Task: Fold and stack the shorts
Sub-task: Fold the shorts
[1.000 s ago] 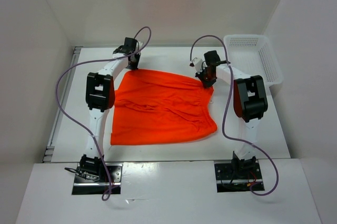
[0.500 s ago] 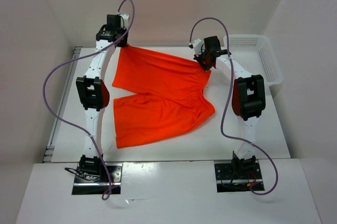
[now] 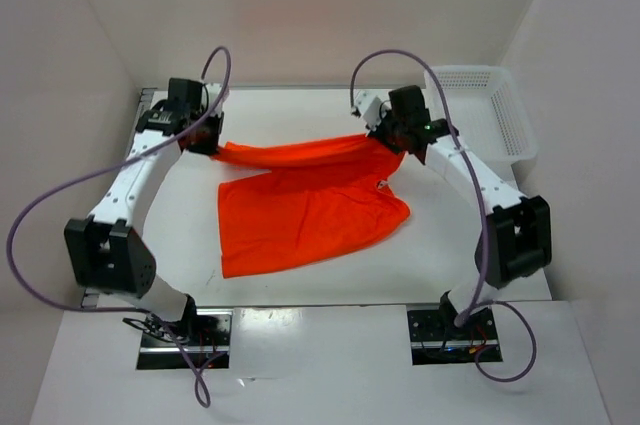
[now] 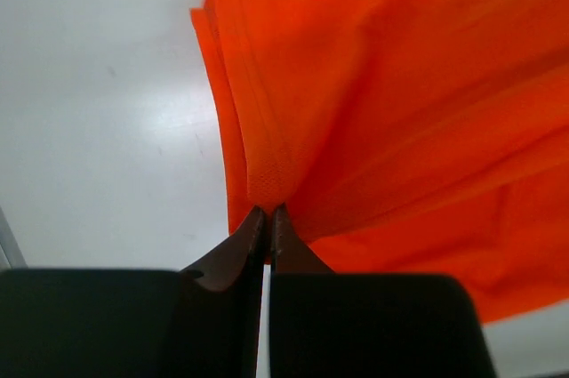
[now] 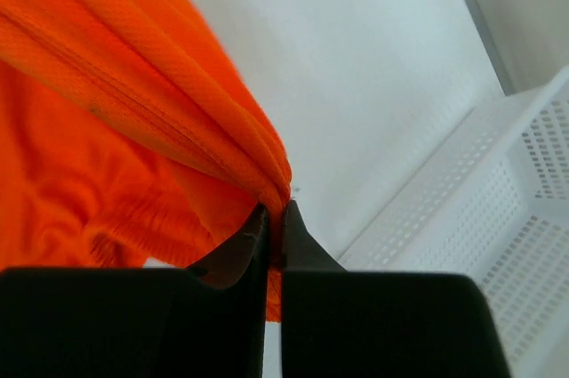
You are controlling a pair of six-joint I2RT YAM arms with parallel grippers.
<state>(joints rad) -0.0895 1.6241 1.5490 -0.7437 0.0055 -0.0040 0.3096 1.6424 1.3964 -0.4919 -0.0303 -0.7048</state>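
The bright orange-red shorts [image 3: 310,200] lie on the white table, their far half lifted and stretched between my two grippers. My left gripper [image 3: 208,145] is shut on the far left corner of the shorts [image 4: 267,178], pinching a leg hem. My right gripper [image 3: 385,135] is shut on the far right corner of the shorts [image 5: 222,142], at the gathered waistband. The near leg lies flat on the table. A small white tag [image 3: 381,183] shows near the right edge.
A white perforated basket [image 3: 485,105] stands at the far right of the table, also seen in the right wrist view [image 5: 498,218]. White walls close in the table at the back and both sides. A metal rail [image 3: 110,215] runs along the left edge.
Both grippers have lifted the far edge of the shorts. The far leg now hangs from the grippers. The left arm has swung to the left.
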